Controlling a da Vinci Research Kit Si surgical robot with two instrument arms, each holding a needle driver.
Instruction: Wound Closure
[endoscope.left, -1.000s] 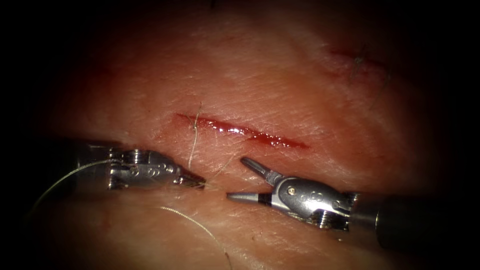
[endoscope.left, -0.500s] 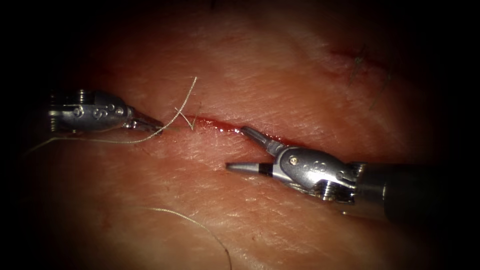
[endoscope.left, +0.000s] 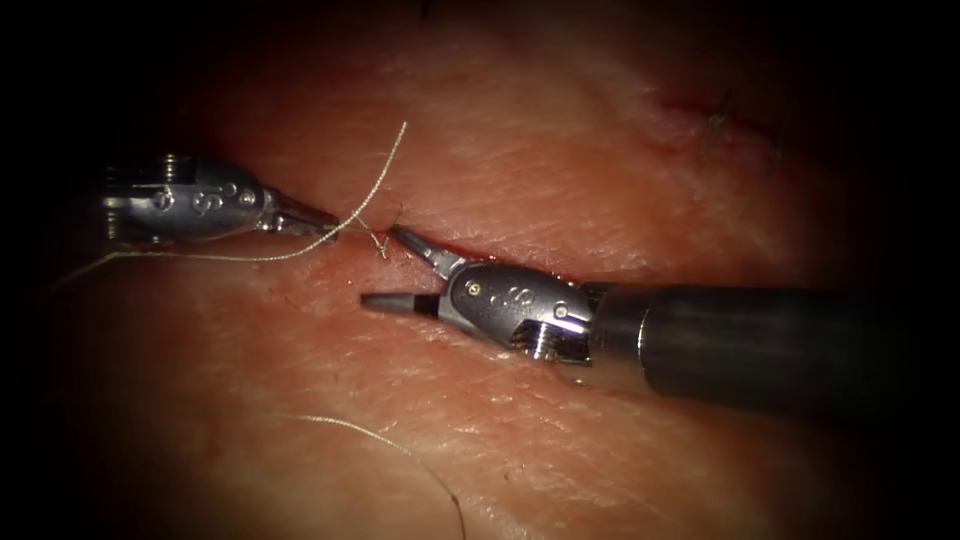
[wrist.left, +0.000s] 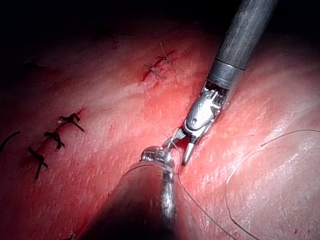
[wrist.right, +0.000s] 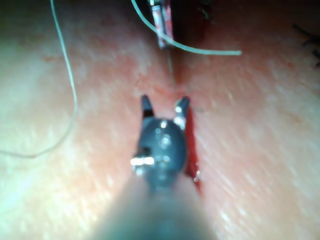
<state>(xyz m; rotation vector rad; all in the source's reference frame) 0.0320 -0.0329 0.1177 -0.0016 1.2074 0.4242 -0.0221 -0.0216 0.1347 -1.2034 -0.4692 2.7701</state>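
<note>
Endoscope view: left tool (endoscope.left: 325, 222) sits just left of the cut (endoscope.left: 500, 258), jaws clamped on the thread (endoscope.left: 375, 190) close to the knot at the cut's left end. One strand rises free above the cut, another trails off left. Right tool (endoscope.left: 385, 268) lies along the cut, jaws spread and holding nothing, upper jaw tip near the knot. Needle not made out, possibly off on the slack thread below the cut. Tissue (endoscope.left: 560, 160) looks soft and wet (red fluid in the cut). Thread seems fine, limp and slippery, best gripped near the knot, gently.
</note>
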